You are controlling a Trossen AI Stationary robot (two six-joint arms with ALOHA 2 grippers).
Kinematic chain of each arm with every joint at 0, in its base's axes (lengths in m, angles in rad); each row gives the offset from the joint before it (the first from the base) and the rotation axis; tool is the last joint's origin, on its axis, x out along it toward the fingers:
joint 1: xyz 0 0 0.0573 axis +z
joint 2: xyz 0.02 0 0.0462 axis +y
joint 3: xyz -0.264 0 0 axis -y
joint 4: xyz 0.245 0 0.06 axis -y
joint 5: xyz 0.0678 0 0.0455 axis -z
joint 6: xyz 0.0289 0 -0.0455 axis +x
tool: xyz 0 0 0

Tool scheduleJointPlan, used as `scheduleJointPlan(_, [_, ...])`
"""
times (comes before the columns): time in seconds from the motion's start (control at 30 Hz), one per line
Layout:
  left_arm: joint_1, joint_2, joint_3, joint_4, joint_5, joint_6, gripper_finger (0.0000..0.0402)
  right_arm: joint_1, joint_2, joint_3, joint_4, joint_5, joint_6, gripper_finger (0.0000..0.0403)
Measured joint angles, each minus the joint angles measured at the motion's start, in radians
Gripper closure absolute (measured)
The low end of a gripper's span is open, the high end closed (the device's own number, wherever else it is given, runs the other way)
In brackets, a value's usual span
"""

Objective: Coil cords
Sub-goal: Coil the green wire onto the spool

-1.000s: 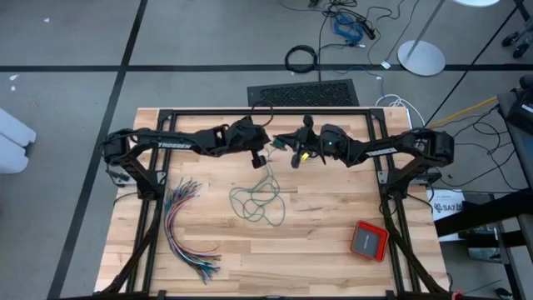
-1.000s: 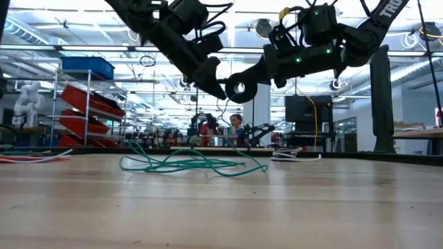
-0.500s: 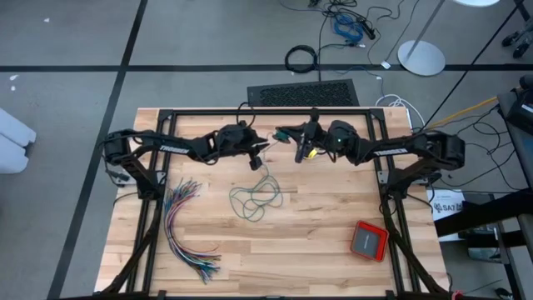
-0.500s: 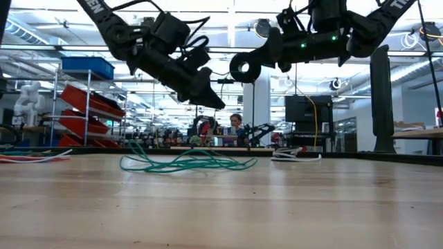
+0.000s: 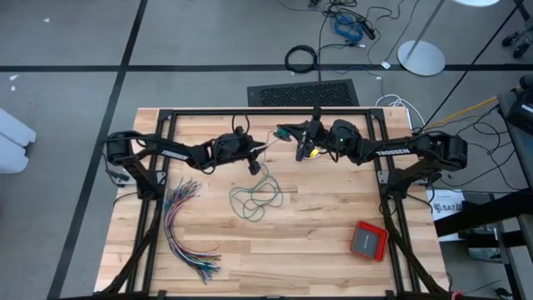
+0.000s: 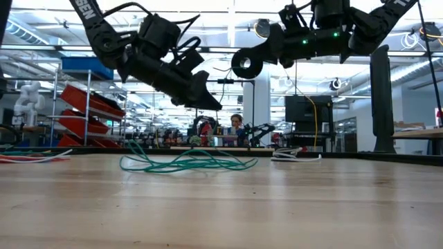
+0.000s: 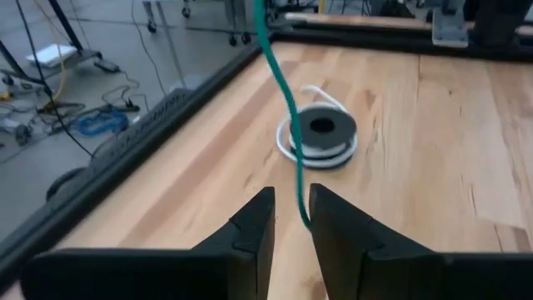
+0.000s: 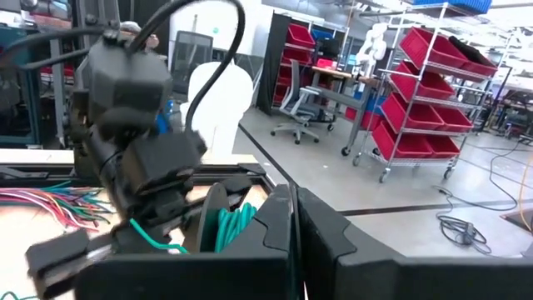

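Low view has the left arm slightly lowered since a second ago. Its left fingers, clenched then, now stand released, with a strand of the green cord running between them. The right fingers stay clenched beside wound green turns. The rest lies loose mid-tabletop, so we judge coiling is underway. We read TROSSEN on the left arm

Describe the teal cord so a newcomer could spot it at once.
On the wooden table, look at the middle, just below where the two arms meet. The teal cord lies there in a loose tangle, one thin strand; the fanned bundle of coloured wires lies toward the left edge.
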Motion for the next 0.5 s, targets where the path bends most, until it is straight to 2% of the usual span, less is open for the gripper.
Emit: scheduleJointPlan(0.5, [-0.073,0.123,-0.013,0.062,-0.087,-0.077,0.032,0.0,0.0,0.0,0.006,0.003,0.001,0.0403])
